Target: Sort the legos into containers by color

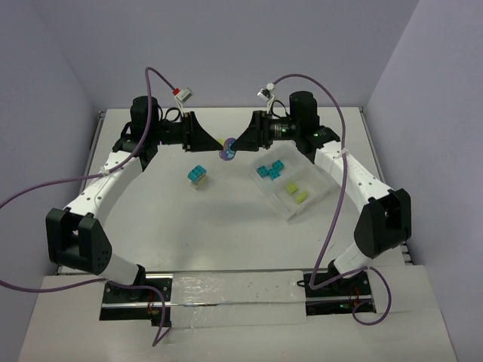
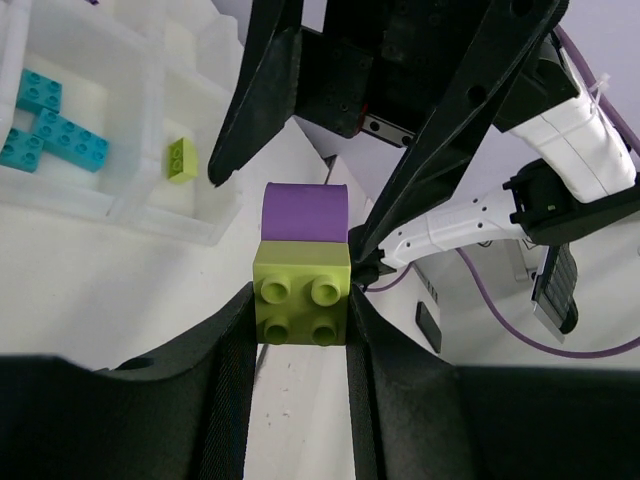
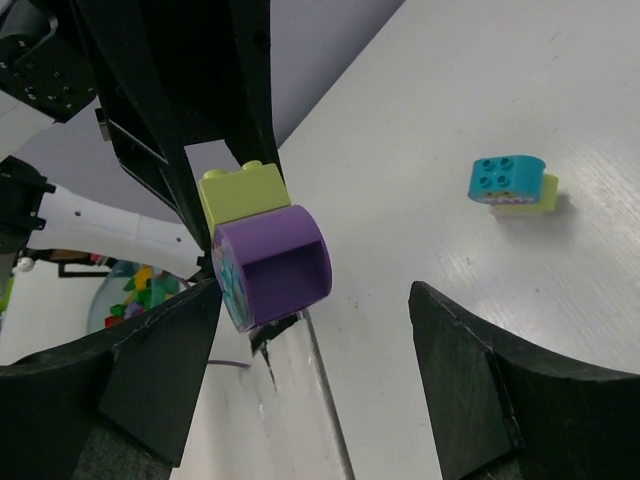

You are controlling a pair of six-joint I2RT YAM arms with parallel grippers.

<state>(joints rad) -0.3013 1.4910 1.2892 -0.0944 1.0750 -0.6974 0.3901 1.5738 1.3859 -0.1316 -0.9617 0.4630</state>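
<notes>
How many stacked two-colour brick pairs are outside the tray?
2. The lime-purple pair is held between the left fingers; the cyan-lime pair lies on the table. No other shows.

A lime green brick (image 2: pixel 300 303) joined to a purple piece (image 2: pixel 304 212) is seen at the centre of the left wrist view, within the black left claw (image 2: pixel 300 318). In the right wrist view a cyan, speckled face is shown on the purple piece, and the right claw (image 3: pixel 315 320) is black too. At upper left, cyan bricks (image 2: pixel 50 130) and a lime one (image 2: pixel 182 160) are seen in the clear tray (image 2: pixel 150 215). A cyan-over-lime pair (image 1: pixel 198 176) is seen on the white table (image 1: pixel 226 234). The cables (image 1: pixel 45 192) are coloured purple.
</notes>
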